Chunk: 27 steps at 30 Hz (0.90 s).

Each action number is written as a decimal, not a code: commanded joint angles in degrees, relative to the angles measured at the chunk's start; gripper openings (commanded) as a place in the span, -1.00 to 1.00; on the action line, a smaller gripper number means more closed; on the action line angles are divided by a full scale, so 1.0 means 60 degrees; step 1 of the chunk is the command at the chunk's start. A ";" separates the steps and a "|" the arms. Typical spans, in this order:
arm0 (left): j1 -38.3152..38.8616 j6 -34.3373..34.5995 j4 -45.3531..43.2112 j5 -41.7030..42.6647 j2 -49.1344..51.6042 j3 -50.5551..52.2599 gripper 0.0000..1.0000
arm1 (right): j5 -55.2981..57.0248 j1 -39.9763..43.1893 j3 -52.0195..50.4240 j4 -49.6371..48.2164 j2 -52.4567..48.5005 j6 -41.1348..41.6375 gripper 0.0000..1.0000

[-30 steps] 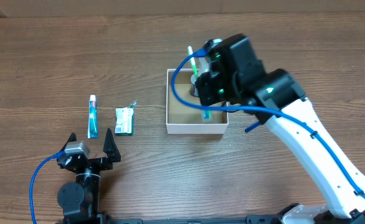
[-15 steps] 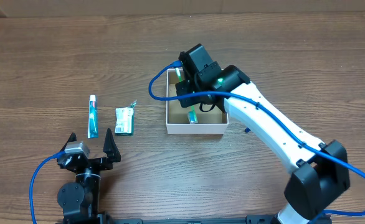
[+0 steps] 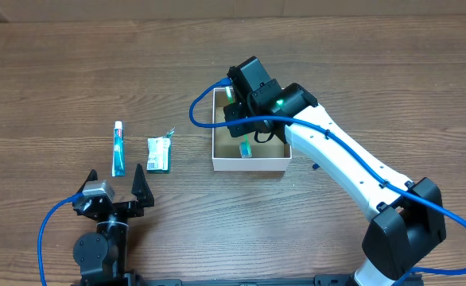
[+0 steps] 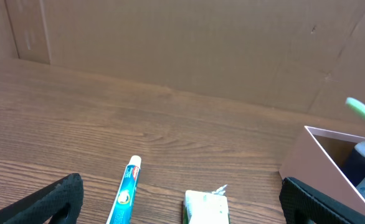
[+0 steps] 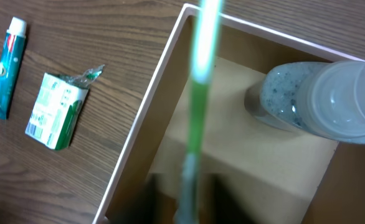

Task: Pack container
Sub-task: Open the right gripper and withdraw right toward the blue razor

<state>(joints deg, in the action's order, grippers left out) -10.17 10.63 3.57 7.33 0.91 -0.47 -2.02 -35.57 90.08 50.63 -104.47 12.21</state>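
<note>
One container (image 3: 251,164) is noted right of centre on the wooden table (image 3: 58,71), with its white walls up and its brown bottom exposed. A clear, blue-speckled bottle (image 5: 304,106) is seen inside it near one wall; whether it stands or lies cannot be told. A green toothbrush (image 5: 198,93) is held tilted over the left part of the container, and its lower end falls within the box outline in the overhead view. Contact with the bottom cannot be judged. The right gripper (image 3: 247,129) is placed above the container, fingers narrowed onto the toothbrush handle. A small green-and-white packet (image 3: 159,154) is found well left of the container. A toothpaste tube (image 3: 118,148) is found just left of the packet, apart from it. The left gripper (image 3: 114,187) is parked near the table's front edge, close to both items, fingers spread wide.
</note>
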 commanded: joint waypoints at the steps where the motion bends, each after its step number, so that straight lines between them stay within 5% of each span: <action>1: -0.0047 0.0153 0.0011 0.0138 -0.0098 0.0029 1.00 | 0.0186 0.0011 -0.0007 -0.0073 0.0051 0.0044 0.19; 10: -0.0047 0.0153 0.0011 0.0138 -0.0098 0.0029 1.00 | 0.0197 0.0011 0.0259 0.0663 0.0732 0.0051 0.17; 16: -0.0047 0.0153 0.0011 0.0138 -0.0098 0.0029 1.00 | 0.2575 0.0182 0.0259 0.2776 0.2346 0.2208 0.14; 21: -0.0047 0.0153 0.0011 0.0138 -0.0098 0.0029 1.00 | 0.3198 0.1217 0.0244 0.4768 0.3042 0.4353 0.14; 27: -0.0047 0.0153 0.0011 0.0138 -0.0098 0.0029 1.00 | 0.3140 0.3544 -0.0725 0.5191 0.3045 0.4772 0.43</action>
<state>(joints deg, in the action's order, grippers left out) -10.17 10.63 3.60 7.33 0.91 -0.47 15.33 -20.23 89.49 82.43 -86.24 36.99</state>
